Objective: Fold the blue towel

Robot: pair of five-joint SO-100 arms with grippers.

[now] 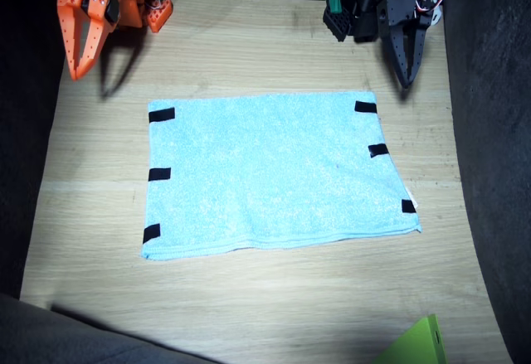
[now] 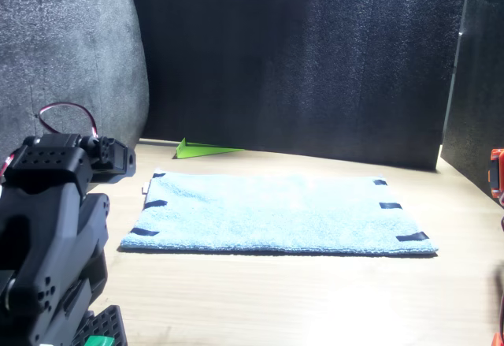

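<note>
- The right claw [image 1: 79, 65], orange, hangs point-down over the bench's far corner with its fingers together on nothing; in the front view only a sliver of orange shows at the picture's edge.
- The left claw [image 1: 406, 70], black, hangs the same way at the opposite far corner, tips drawn together and empty; in the front view its arm's black body [image 2: 51, 236] fills the near corner, with the claw itself out of sight.
- The blue towel [image 1: 274, 173] lies flat and unfolded on the bench between the two claws and below them, apart from both, nearer the left claw's tip than the right's.
- Three small black tape strips [image 1: 161, 115] mark the towel edge on the right claw's side, and three more [image 1: 366, 107] the edge on the left claw's side; a tiny white tag [image 1: 412, 195] pokes out near the left-claw-side corner.
- The bench [image 1: 249, 298] is pale wood with visible grain, brightly lit, its far end shaded.
- Dark grey foam-like walls [image 2: 291, 54] close in the space around it.
- A green wedge-shaped piece [image 1: 419, 343] sits at the bench edge, beyond the towel from the left claw.
- No writing or brand can be read anywhere.
</note>
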